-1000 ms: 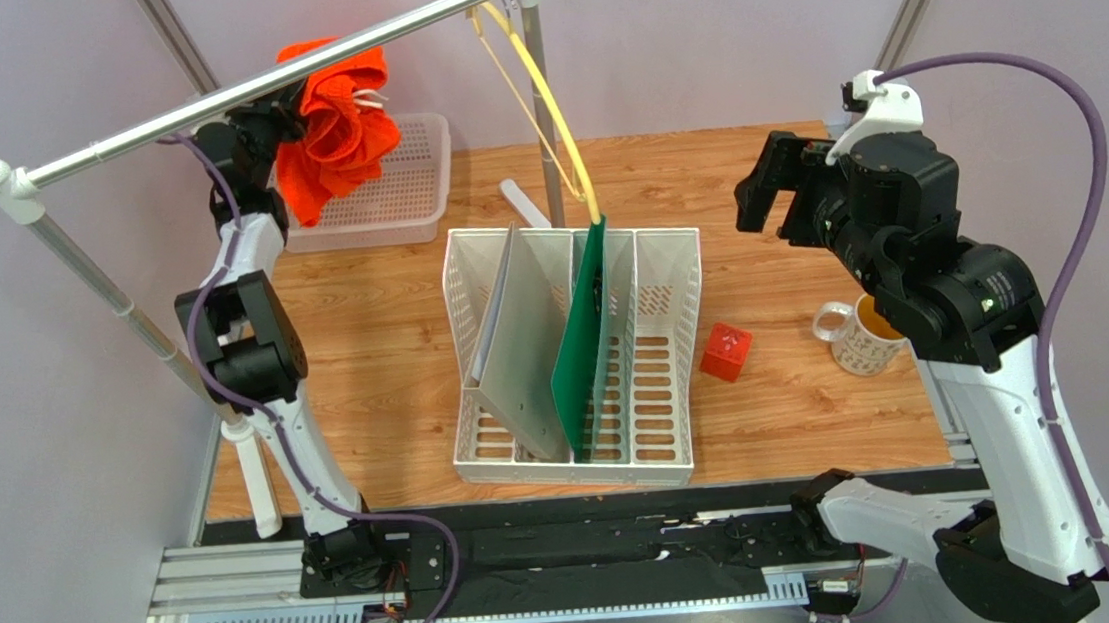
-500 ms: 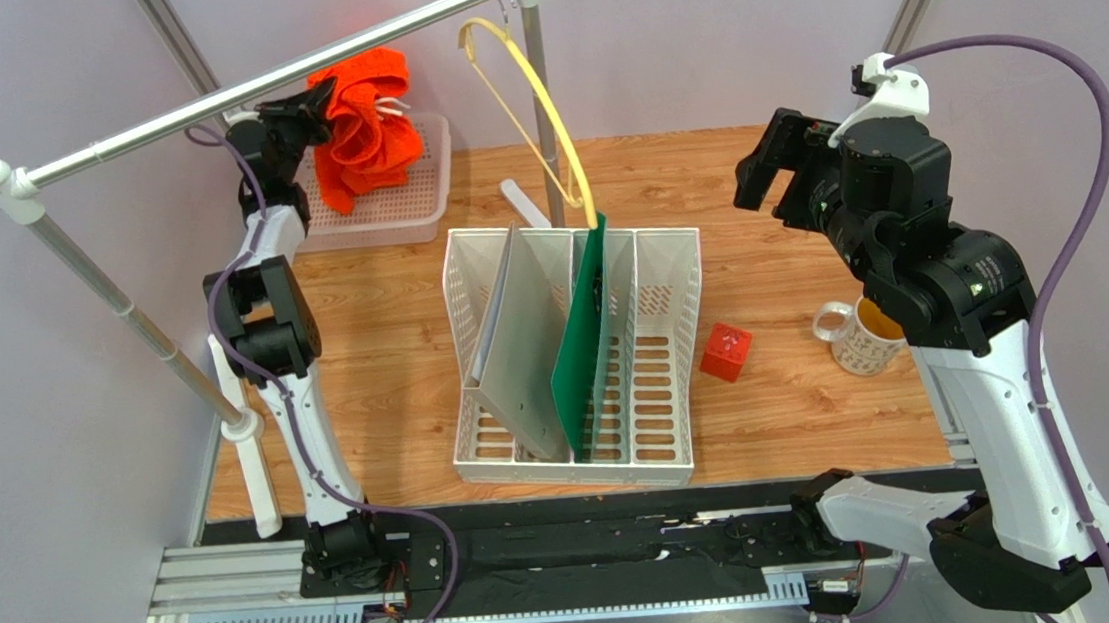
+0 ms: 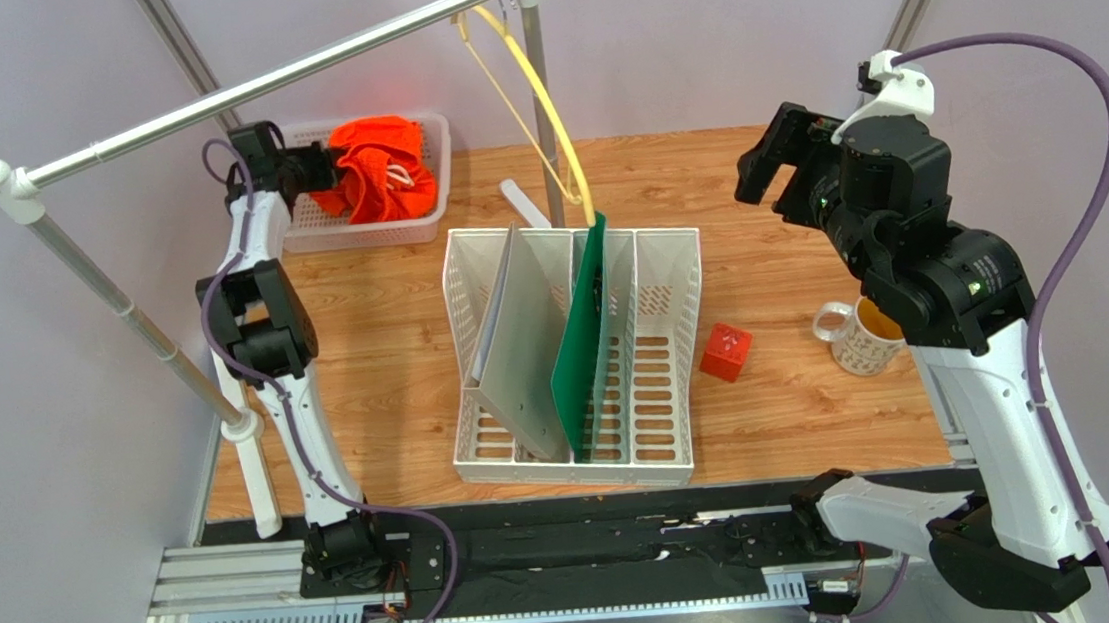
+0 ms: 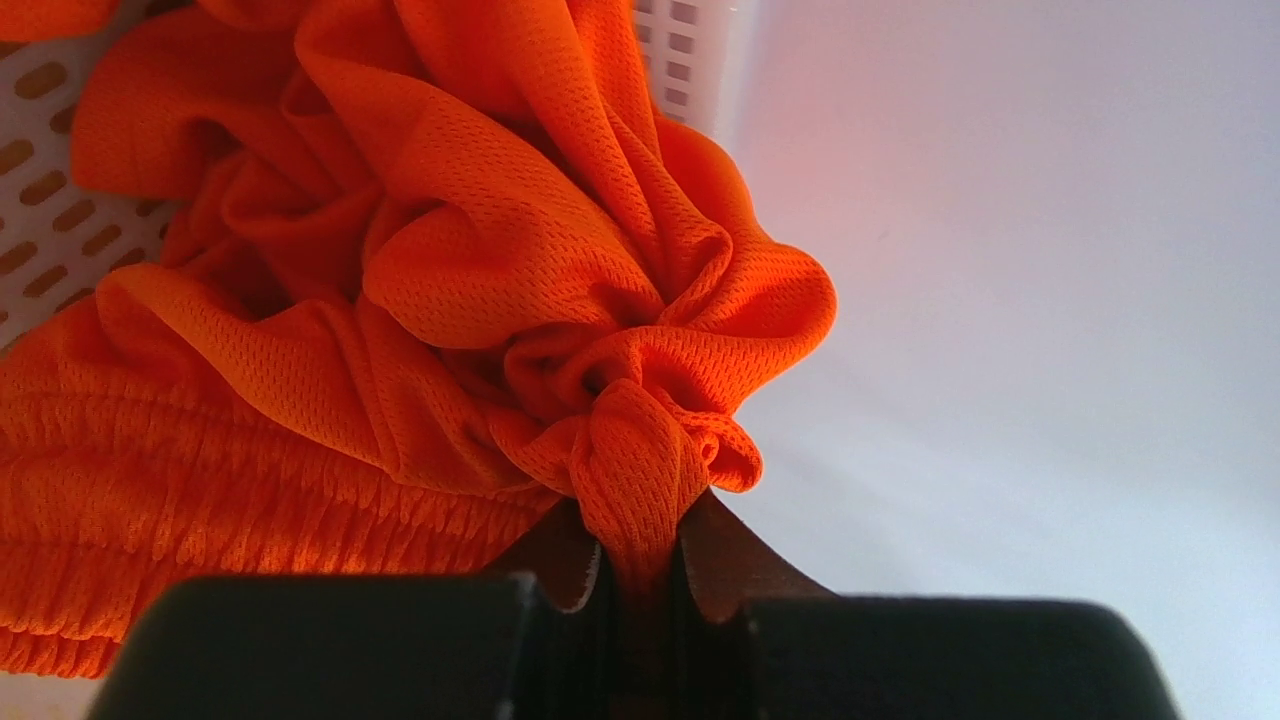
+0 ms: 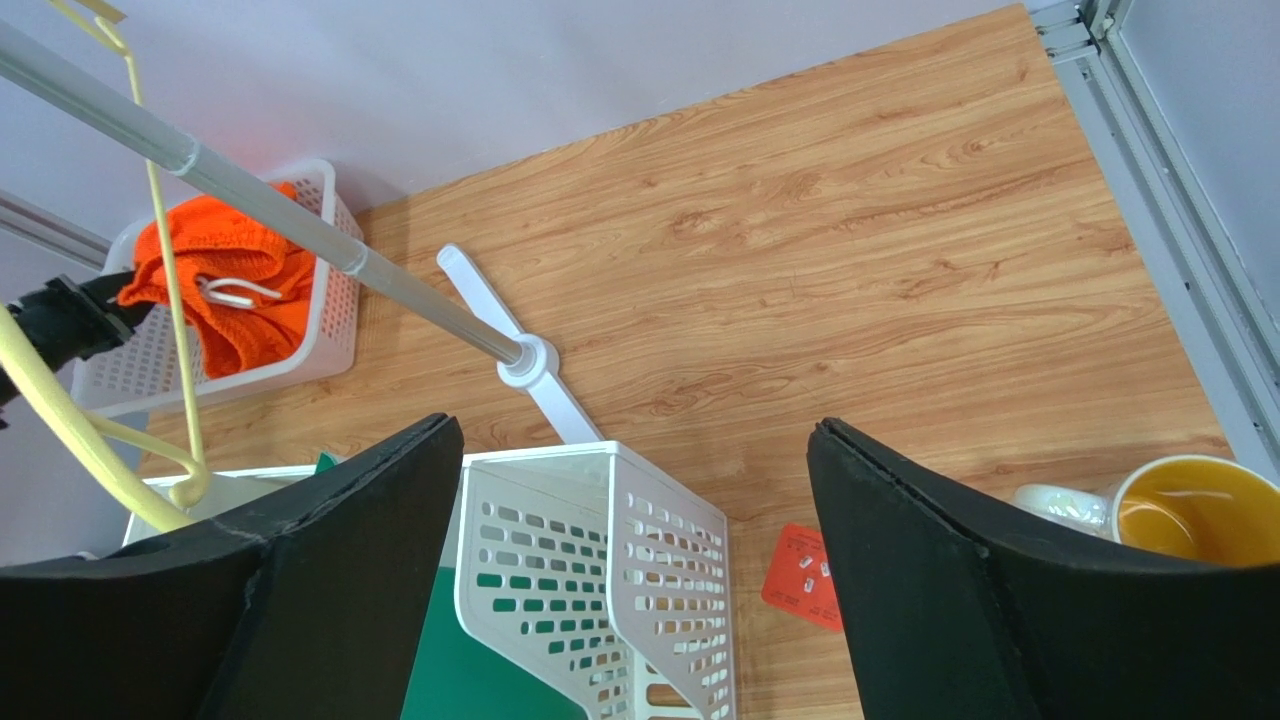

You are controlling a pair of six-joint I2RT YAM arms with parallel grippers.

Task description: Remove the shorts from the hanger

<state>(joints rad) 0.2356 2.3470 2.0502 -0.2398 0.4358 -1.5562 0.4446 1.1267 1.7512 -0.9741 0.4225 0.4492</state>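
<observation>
L tool is clamped on a bunched fold of the shorts. A sec ago we had them up by the rail; now they're down in the white basket at the far-left corner of the desk, well apart from the hanger, which hangs bare on the rail. So removal looks done, we reckon; only letting go remains. R tool gapes wide w/ nothing in it. File rack holds a green folder and a grey folder; mug contents unclear.
</observation>
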